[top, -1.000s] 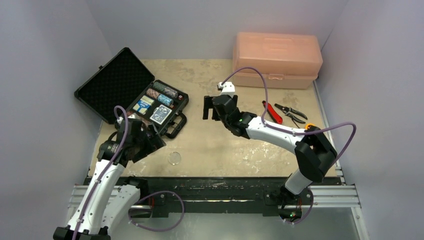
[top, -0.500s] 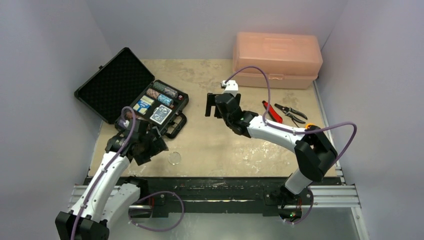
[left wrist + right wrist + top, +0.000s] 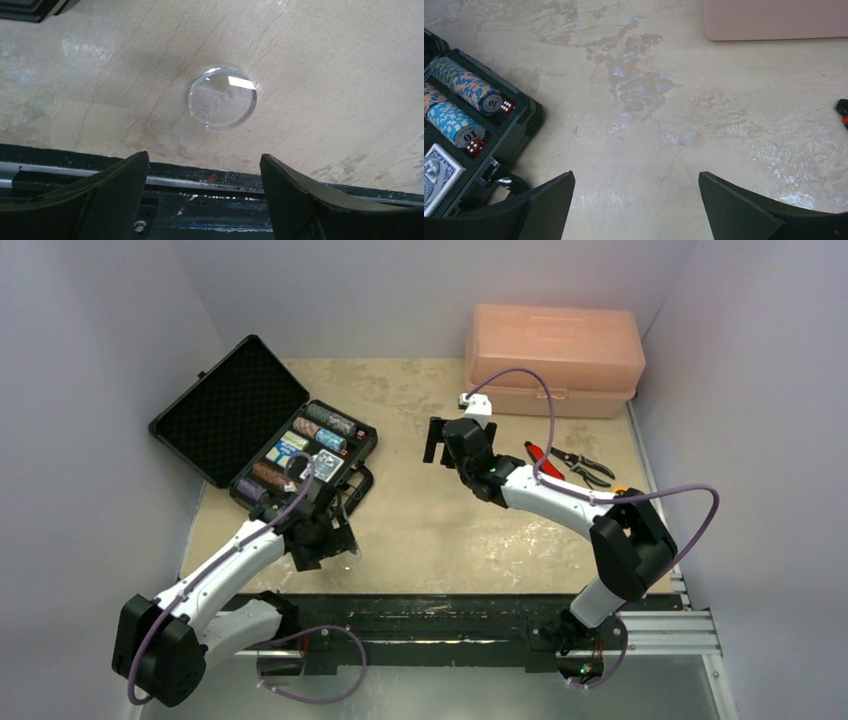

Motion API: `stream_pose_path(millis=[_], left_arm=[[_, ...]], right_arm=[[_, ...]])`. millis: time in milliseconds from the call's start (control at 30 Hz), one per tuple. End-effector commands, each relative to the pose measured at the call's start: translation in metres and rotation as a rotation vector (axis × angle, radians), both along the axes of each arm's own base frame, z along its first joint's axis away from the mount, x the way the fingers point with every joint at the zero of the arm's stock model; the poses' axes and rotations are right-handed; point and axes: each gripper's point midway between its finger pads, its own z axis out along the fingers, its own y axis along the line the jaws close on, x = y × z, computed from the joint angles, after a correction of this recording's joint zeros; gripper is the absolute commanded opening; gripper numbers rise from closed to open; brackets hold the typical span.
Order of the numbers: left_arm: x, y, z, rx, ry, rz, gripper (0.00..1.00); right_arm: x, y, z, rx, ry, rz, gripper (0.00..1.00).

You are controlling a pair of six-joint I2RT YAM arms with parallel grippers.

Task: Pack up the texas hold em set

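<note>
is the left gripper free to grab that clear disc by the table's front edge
Probably yes: the left gripper is open and aimed at the clear disc, which lies flat on the table with nothing crowding it.

Beige mottled table (image 3: 430, 530) is carrying: black case (image 3: 222, 400) sitting open, far left; pink lidded box (image 3: 553, 358) standing far right; red-handled pliers (image 3: 545, 464) and black-handled pliers (image 3: 585, 466) lying side by side, right; clear disc (image 3: 222, 97) lying near front edge
</note>
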Motion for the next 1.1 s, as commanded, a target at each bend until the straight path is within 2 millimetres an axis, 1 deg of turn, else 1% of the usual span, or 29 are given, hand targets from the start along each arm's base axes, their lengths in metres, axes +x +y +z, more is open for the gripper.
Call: stream_pose_path(millis=[0, 100, 200, 333, 367, 433, 567, 800, 967, 1067], left_arm=[[0.028, -0.016, -0.002, -0.022, -0.072, -0.006, 0.81], [0.034, -0.022, -0.012, -0.008, -0.044, -0.038, 0.78], [0.037, -0.029, -0.021, -0.010, -0.029, -0.070, 0.76], [0.037, -0.034, -0.031, -0.006, 0.002, -0.087, 0.74], [0.037, -0.035, -0.031, -0.004, 0.004, -0.091, 0.73], [0.035, -0.033, -0.034, 0.011, 0.015, -0.094, 0.71], [0.033, -0.029, -0.038, 0.040, 0.026, -0.092, 0.66], [0.030, -0.028, -0.047, 0.079, 0.053, -0.087, 0.63], [0.029, -0.028, -0.051, 0.120, 0.067, -0.085, 0.63], [0.030, -0.029, -0.053, 0.136, 0.069, -0.091, 0.63]], right_arm=[[0.006, -0.014, 0.004, -0.009, -0.023, -0.058, 0.99], [0.009, -0.019, 0.004, -0.010, -0.024, -0.074, 0.99], [0.011, -0.026, 0.004, -0.024, -0.026, -0.088, 0.99], [0.020, -0.049, 0.009, -0.055, -0.047, -0.167, 0.99], [0.020, -0.057, 0.008, -0.065, -0.038, -0.183, 0.99], [0.022, -0.066, 0.007, -0.067, -0.030, -0.208, 0.99], [0.023, -0.079, 0.006, -0.068, -0.021, -0.254, 0.99], [0.023, -0.106, 0.009, -0.097, -0.031, -0.370, 0.99], [0.025, -0.116, 0.011, -0.097, -0.035, -0.400, 0.99], [0.024, -0.119, 0.011, -0.094, -0.034, -0.406, 0.99]])
